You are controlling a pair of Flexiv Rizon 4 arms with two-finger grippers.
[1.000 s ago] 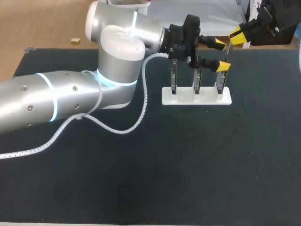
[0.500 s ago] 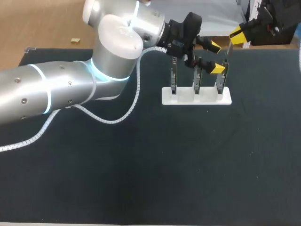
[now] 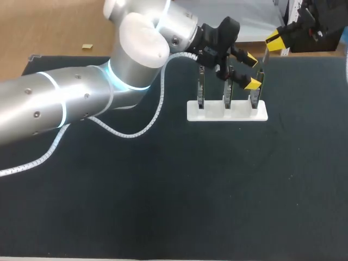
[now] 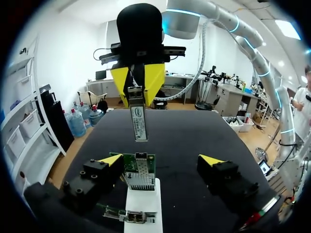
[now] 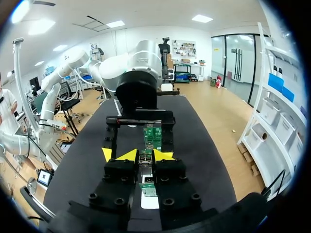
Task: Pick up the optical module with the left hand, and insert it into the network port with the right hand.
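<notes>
Three upright green circuit boards stand in a white stand [image 3: 227, 111]. My left gripper [image 3: 251, 69] hovers open over the stand's right end, and the rightmost board with its network port [image 4: 138, 172] sits between its fingers without being gripped. My right gripper [image 3: 273, 42], at the table's far edge, is shut on the optical module [image 3: 265, 58], a slim silver bar hanging tip down. In the left wrist view the module [image 4: 138, 121] hangs from the right gripper [image 4: 138, 85] just beyond the board. In the right wrist view the right gripper [image 5: 141, 155] clamps the module [image 5: 146, 161], with the board [image 5: 154, 136] ahead.
The dark table mat [image 3: 217, 190] stretches wide in front of the stand. The left arm's white cable [image 3: 136, 130] loops over the mat to the left of the stand. The other two boards [image 3: 201, 89] stand close beside the left gripper.
The left arm's wrist and elbow have swung back and upward, and its gripper has tilted and dropped slightly over the stand. The right gripper with the module has stayed still.
</notes>
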